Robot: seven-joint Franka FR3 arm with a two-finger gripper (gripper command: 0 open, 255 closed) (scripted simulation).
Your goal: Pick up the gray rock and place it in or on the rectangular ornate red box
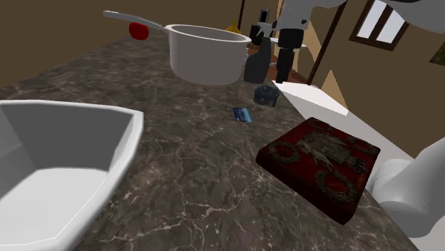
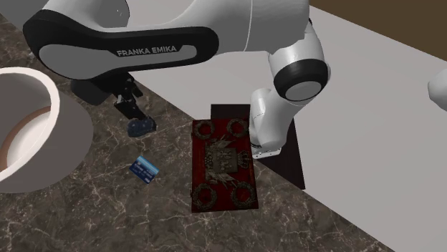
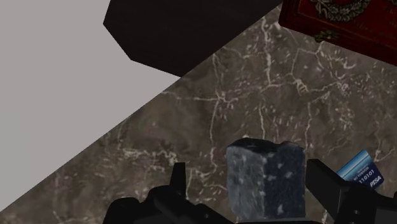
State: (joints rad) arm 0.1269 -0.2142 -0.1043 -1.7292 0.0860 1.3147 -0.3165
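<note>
The gray rock (image 1: 266,94), a dark speckled block, lies on the marble counter (image 1: 185,164). My gripper (image 1: 284,75) hangs just above it. In the wrist view the rock (image 3: 266,181) stands between the fingers of my open gripper (image 3: 247,167). It is nearer to one finger (image 3: 323,181), and a gap shows to the other. From the second exterior view, the gripper (image 2: 130,109) is right over the rock (image 2: 140,127). The ornate red box (image 1: 319,165) lies flat near the stand, well apart from the rock (image 2: 223,165).
A blue card (image 1: 242,115) lies beside the rock. A white pot (image 1: 207,53) and a dark spray bottle (image 1: 258,60) stand behind the rock. A large white bowl (image 1: 57,164) takes up the shoulder view's left. A red fruit (image 1: 138,30) sits far back.
</note>
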